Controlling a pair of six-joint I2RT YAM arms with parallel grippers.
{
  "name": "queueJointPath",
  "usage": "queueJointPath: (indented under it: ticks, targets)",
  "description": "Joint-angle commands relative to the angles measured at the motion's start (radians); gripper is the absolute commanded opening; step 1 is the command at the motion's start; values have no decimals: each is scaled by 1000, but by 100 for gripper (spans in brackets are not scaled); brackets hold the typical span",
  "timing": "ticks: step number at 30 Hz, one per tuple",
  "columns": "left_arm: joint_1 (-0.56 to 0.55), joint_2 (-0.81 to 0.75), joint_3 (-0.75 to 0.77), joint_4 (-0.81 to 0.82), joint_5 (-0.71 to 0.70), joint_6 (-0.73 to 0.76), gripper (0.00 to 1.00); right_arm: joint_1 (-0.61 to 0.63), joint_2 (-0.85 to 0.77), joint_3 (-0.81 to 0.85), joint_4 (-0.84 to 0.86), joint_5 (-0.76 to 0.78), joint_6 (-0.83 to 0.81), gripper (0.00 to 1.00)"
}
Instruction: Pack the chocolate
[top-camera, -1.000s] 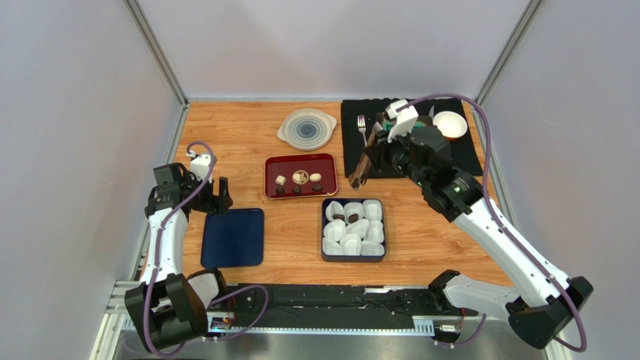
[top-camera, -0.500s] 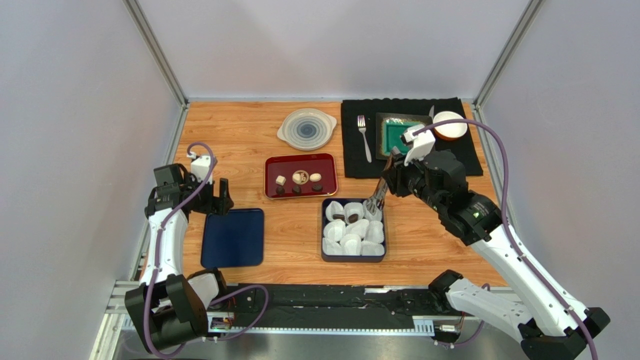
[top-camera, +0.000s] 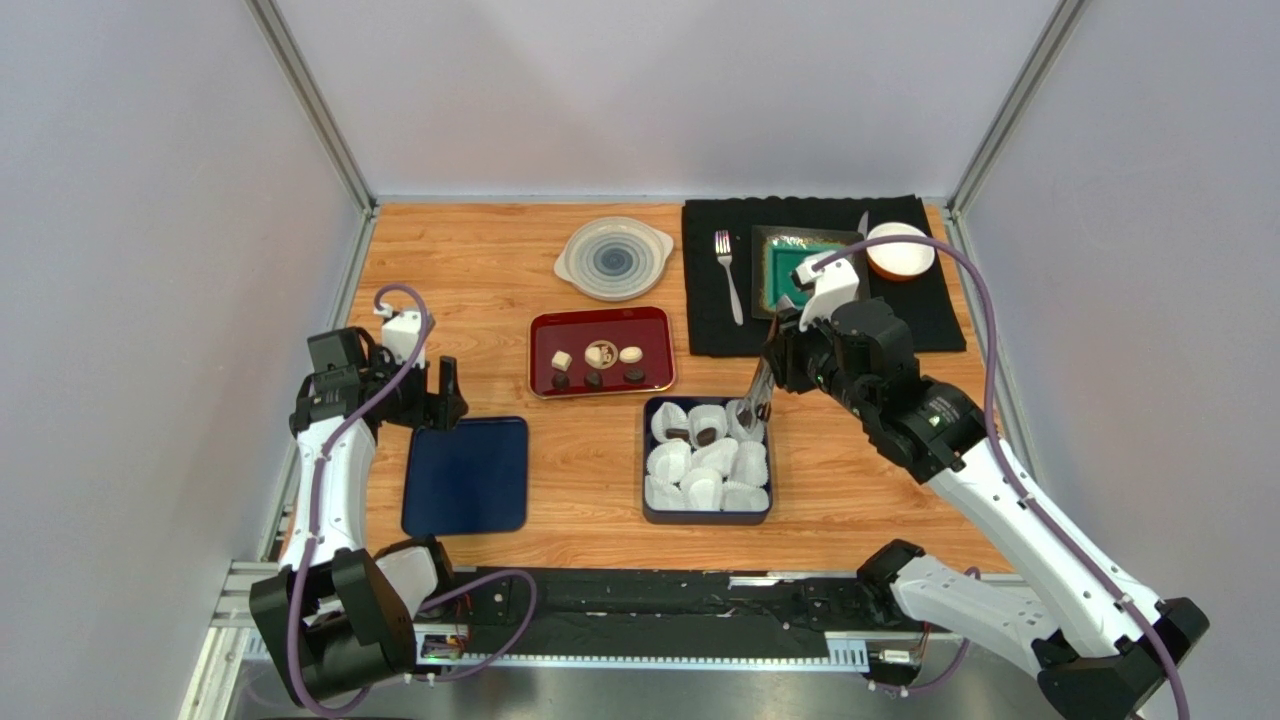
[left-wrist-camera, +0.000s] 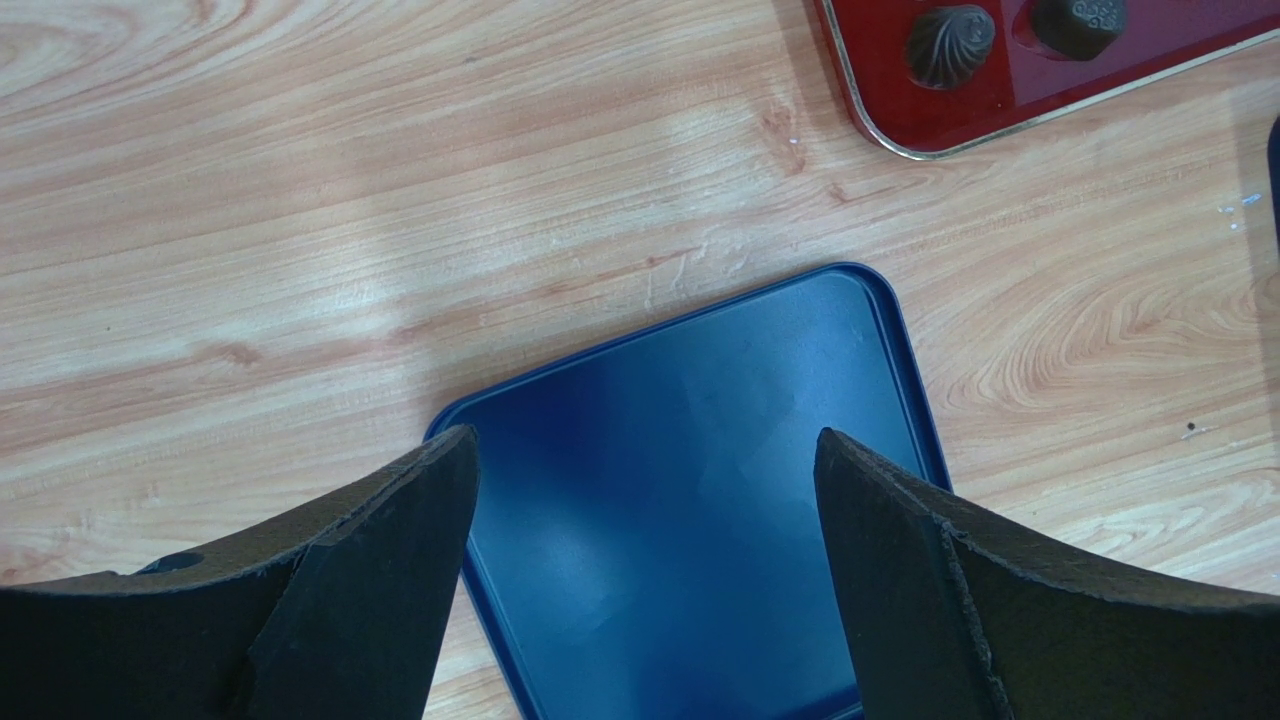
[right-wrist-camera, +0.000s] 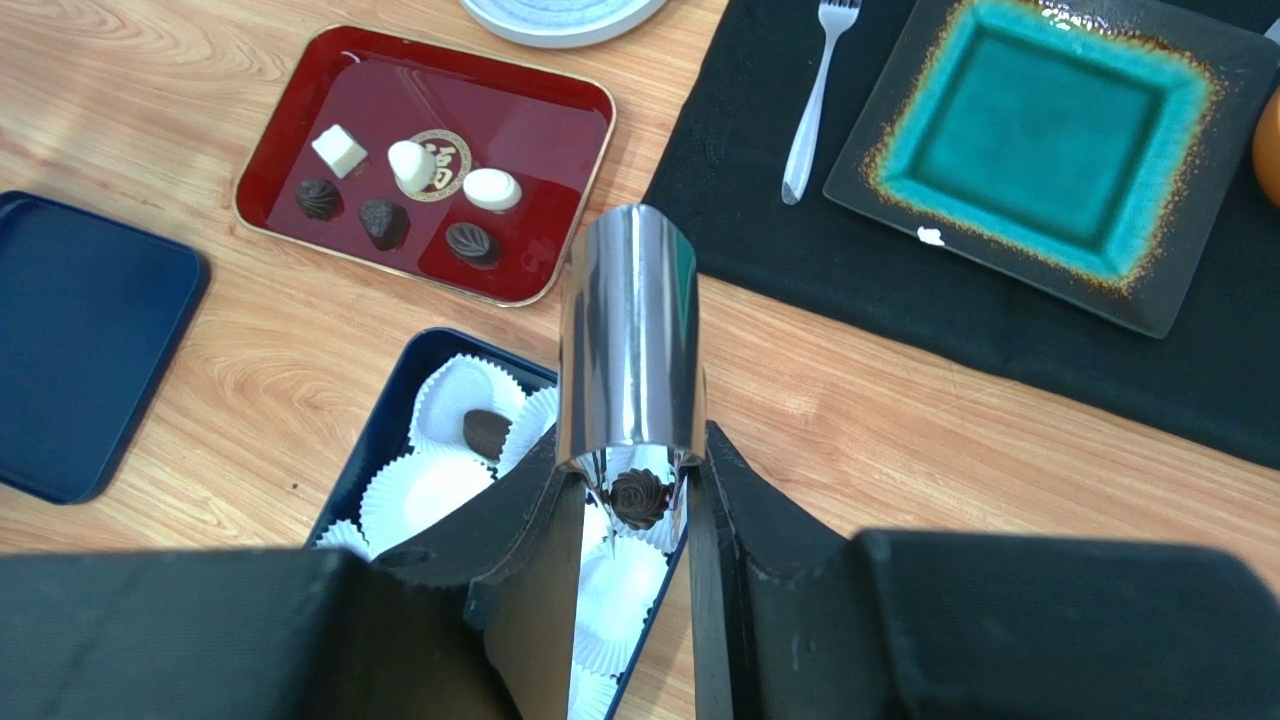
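1. Top view. The right claw (top-camera: 769, 372) is closed partway on a pair of shiny steel tongs (top-camera: 753, 399). The tong tips hang just below it, over the far right corner of the dark blue rectangular box (top-camera: 646, 458) lined with crinkled white paper cups (top-camera: 700, 483). The glossy red tray (top-camera: 556, 330) lies to that claw's left, near but apart. The left claw (top-camera: 436, 393) is spread wide and holds nothing. It sits at the edge of the flat dark blue lid (top-camera: 469, 477).
2. Left wrist view. The fingers stand far apart with an empty gap, and the lid is directly beneath them. A corner of the tray shows ahead and to the right, carrying two dark swirl-topped pieces (left-wrist-camera: 950, 33).
3. Right wrist view. One dark brown round chocolate (right-wrist-camera: 639, 495) is pinched between the tong tips, just ahead of the fingertips and above the cups. A second dark piece (right-wrist-camera: 484, 432) already sits in a cup just left of the tongs. Six tray pieces (right-wrist-camera: 383, 222) wait further ahead-left, three dark and three cream-white.
4. Handling (judgement).
   - The piece is light and stiff, but probably brittle-shelled and smooth, so it could slip on polished steel.
   - Grip across the widest flanks and low on the sides, not on the moulded top.
   - Squeeze gently, since too much pressure would likely mark or crack it.
   - Release close above the cup, because the paper is flimsy and may tip.
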Motion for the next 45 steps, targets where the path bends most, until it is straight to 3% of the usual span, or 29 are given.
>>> queueJointPath:
  ticks: [1, 13, 31, 45]
  targets:
    - [11, -19, 40, 5, 17, 8, 91, 6, 9, -6, 77, 22, -9, 27]
    - [11, -22, 37, 5, 14, 15, 91, 6, 31, -1, 109, 44, -18, 36]
    - [11, -25, 36, 8, 12, 15, 91, 6, 63, 83, 129, 13, -23, 37]
    - [11, -14, -1, 28, 7, 21, 91, 49, 369, 344, 270, -171, 0, 37]
